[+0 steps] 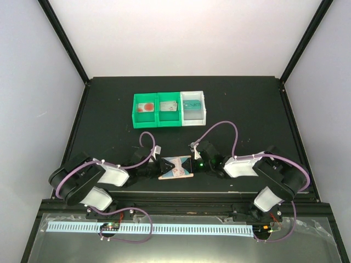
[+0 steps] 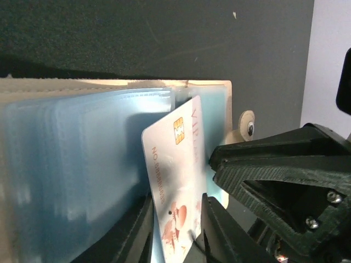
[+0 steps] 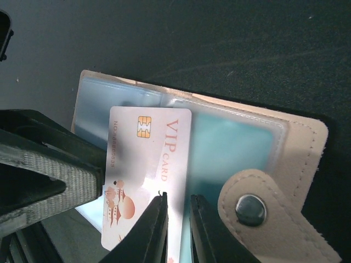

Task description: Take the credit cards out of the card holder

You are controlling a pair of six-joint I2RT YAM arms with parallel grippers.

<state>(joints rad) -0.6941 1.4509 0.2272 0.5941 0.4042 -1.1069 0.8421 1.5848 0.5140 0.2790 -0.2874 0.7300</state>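
**One card half out of the holder, three in the bins**

There is one card holder [image 1: 175, 171], and four credit cards in all. The holder lies open on the desk [image 1: 247, 109] directly between the two tools. Its long axis runs from one tool to the other.

One card, the white VIP card [image 3: 148, 159], stands part-way out of the holder's clear sleeves [image 2: 82, 164]. It lies crosswise to the holder, with its chip end pointing away from both tools.

The left tool [image 2: 175, 200] has its jaws part-open on either side of this card's near end. The card slants across the gap, and I cannot tell whether the jaws press on it.

The right tool [image 3: 178, 196] is closed to a thin slit on a sleeve edge of the holder, touching the card's long edge. The snap tab [image 3: 249, 211] sits just to that tool's outer side.

Well beyond both tools is a row of three bin compartments, two green [image 1: 158, 121] and one white [image 1: 195, 121]. Each has one card in it:
- a red-and-white card [image 1: 146, 106] in one green compartment
- a grey card [image 1: 169, 105] in the other green compartment
- a teal card [image 1: 192, 103] in the white compartment
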